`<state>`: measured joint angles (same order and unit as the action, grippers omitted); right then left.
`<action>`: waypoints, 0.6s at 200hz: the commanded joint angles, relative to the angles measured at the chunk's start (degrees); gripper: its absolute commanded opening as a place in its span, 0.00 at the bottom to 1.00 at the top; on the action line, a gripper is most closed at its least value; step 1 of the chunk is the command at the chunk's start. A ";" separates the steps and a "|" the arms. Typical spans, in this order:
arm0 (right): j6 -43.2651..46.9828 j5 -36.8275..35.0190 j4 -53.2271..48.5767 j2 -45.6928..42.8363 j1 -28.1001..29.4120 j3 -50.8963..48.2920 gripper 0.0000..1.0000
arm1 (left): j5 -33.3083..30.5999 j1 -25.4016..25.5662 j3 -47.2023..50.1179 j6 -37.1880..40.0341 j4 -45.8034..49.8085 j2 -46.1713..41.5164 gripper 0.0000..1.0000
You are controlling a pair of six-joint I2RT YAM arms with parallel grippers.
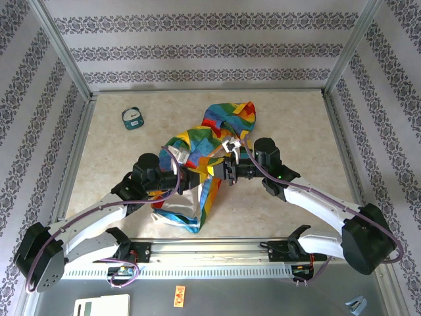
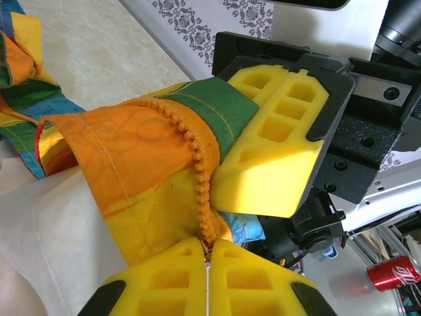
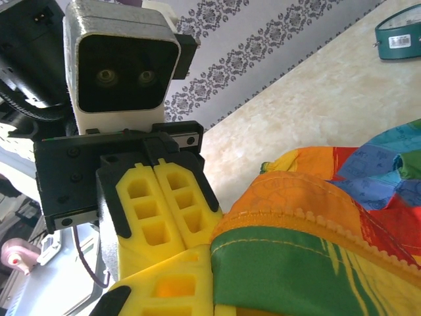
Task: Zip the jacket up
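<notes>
— Jacket (image 1: 212,131) position?
— Mid-table (image 1: 299,141), hood toward 1 o'clock.
— Pincers?
— Left gripper (image 2: 207,247) clenched on the orange zipper edge (image 2: 196,161); right gripper (image 1: 229,170), at its 3 o'clock, clamping green fabric alongside.

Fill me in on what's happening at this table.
Two robot arms are working on the jacket, which lies bunched mid-table. The left arm has its jaws shut on the orange zipper edge. The right arm has its jaws clamped on the fabric right beside them, over a green patch. The zipper teeth in view sit exposed rather than meshed, so the jacket is not yet zipped. A small teal gadget lies apart at the far left.
</notes>
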<state>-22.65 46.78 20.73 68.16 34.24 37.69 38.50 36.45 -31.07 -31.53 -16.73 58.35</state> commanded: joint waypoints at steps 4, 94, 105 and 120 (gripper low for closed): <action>2.17 -5.95 3.79 -1.62 -0.69 -0.14 0.00 | 2.73 2.22 1.59 0.15 4.71 -0.87 0.08; 1.85 -4.34 4.05 -2.13 -0.96 -1.57 0.00 | -2.99 -1.29 0.67 2.38 13.24 -11.03 0.43; 1.87 -4.07 4.27 -2.24 -0.96 -1.57 0.00 | -2.76 -2.26 1.50 1.04 11.89 -12.37 0.44; 1.84 -3.74 4.49 -2.24 -1.03 -1.48 0.00 | -2.39 -2.95 2.33 -0.43 10.10 -13.27 0.46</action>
<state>-22.06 42.41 22.31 67.22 33.85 36.51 36.29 35.00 -30.44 -29.91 -4.93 46.89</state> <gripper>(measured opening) 0.051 0.451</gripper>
